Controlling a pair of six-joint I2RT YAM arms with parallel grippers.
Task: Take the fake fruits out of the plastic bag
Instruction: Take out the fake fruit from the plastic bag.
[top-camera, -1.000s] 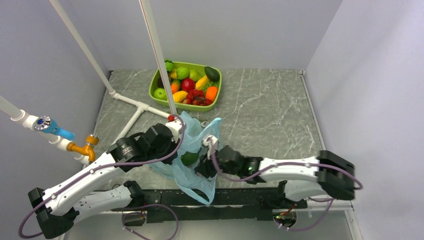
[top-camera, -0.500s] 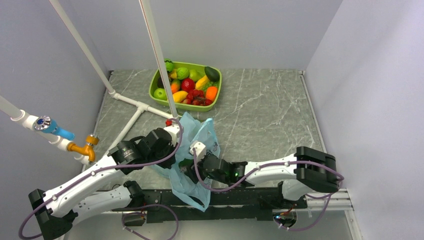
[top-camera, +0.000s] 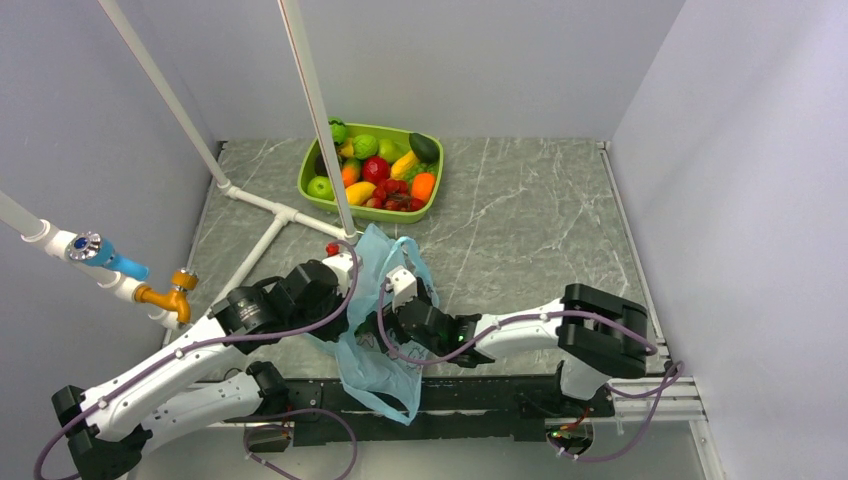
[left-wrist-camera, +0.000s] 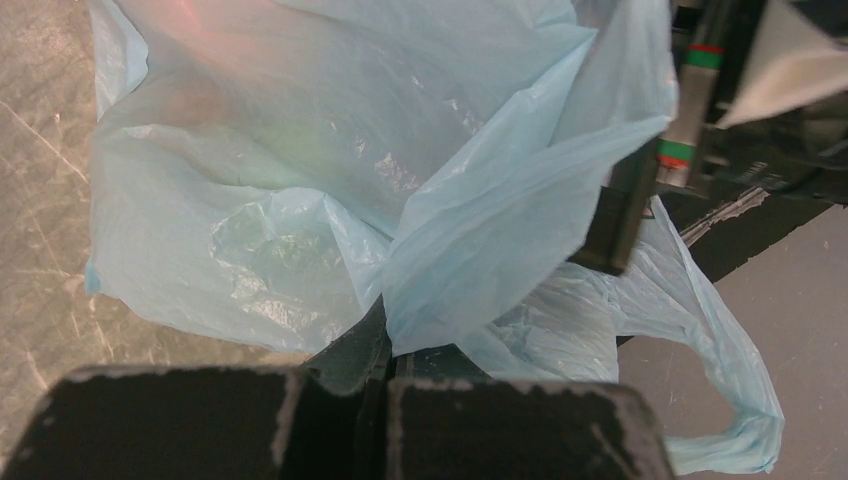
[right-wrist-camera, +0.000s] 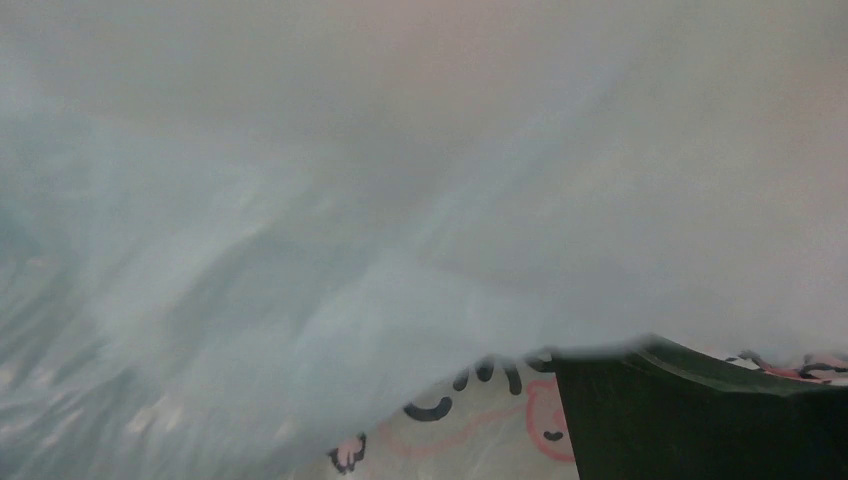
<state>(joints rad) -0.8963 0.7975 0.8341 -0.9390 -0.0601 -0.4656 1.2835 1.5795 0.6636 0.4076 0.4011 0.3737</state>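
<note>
We observe the left end effector (left-wrist-camera: 385, 362) pinching the plastic bag (left-wrist-camera: 300, 200); the right end effector (top-camera: 380, 324), buried in film, is wide open.

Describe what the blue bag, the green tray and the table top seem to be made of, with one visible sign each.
Blue bag: thin translucent plastic film, slightly glossy; it crinkles and colours show through.
Green tray: probably rigid moulded plastic, smooth; even rim, uniform colour.
Table top: grey marble look, perhaps printed laminate; pale veins, dull sheen.
</note>
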